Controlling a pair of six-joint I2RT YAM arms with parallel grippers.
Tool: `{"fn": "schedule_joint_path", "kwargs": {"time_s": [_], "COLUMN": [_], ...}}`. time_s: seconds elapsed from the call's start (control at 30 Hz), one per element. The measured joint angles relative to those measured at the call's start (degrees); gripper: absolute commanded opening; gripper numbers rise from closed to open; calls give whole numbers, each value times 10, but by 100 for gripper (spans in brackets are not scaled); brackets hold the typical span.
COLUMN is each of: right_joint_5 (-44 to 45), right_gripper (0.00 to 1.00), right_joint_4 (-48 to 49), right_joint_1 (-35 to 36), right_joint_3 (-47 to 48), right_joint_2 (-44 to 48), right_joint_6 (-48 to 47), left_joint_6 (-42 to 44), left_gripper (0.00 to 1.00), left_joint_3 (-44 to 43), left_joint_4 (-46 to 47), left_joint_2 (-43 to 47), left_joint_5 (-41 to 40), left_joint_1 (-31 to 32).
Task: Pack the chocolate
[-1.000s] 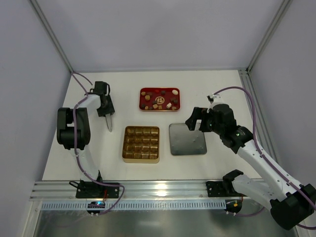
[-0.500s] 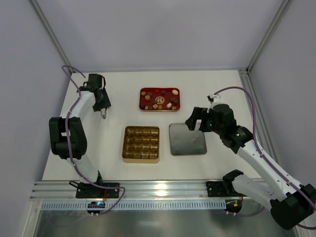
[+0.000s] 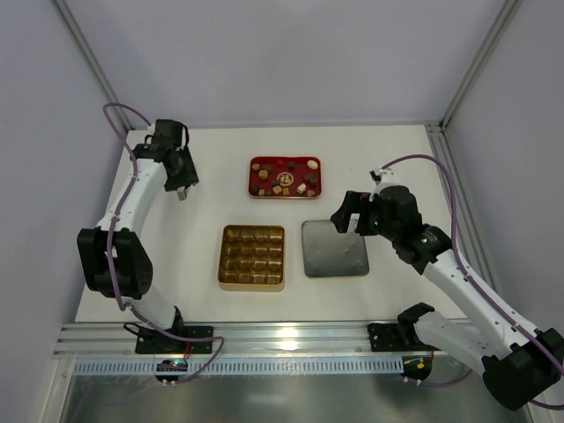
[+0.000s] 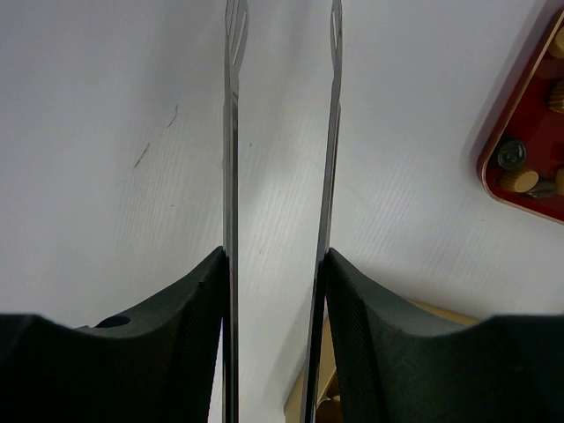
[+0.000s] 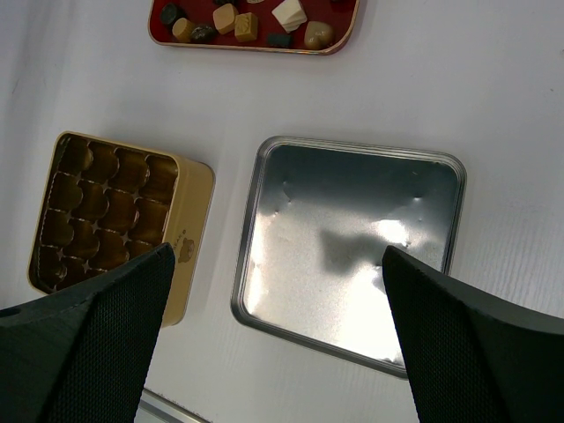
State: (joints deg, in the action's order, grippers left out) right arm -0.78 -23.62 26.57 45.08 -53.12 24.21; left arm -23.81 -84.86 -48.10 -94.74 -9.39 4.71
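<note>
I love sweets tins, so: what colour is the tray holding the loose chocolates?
The tray is red with a thin gold edge; right wrist view shows it best.

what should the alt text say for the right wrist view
A silver square tin lies open side up on the white table, framed by the open right gripper. A gold gridded box sits to its left, and a red tray of chocolate pieces lies at the top edge.

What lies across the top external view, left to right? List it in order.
Left claw → gold gridded box → silver lid. The red tray and the right claw overlap these sideways, so they are left out.
</note>
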Motion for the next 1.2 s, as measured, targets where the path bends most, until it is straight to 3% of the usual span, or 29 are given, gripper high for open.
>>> {"fn": "schedule_joint_path", "kwargs": {"time_s": [0.5, 0.77, 1.2], "right_joint_5": [0, 0, 15], "right_gripper": [100, 100, 100], "right_joint_4": [0, 0, -4], "right_joint_1": [0, 0, 0], "right_joint_3": [0, 0, 0], "right_joint_2": [0, -2, 1], "right_joint_6": [4, 11, 14], "left_joint_6": [2, 1, -12], "left_gripper": [47, 48, 47], "left_joint_3": [-67, -128, -199], "left_joint_4": [-83, -108, -109], "left_joint_2": [42, 38, -76], "left_joint_5": [26, 34, 34], "left_joint_1": [60, 135, 228]}}
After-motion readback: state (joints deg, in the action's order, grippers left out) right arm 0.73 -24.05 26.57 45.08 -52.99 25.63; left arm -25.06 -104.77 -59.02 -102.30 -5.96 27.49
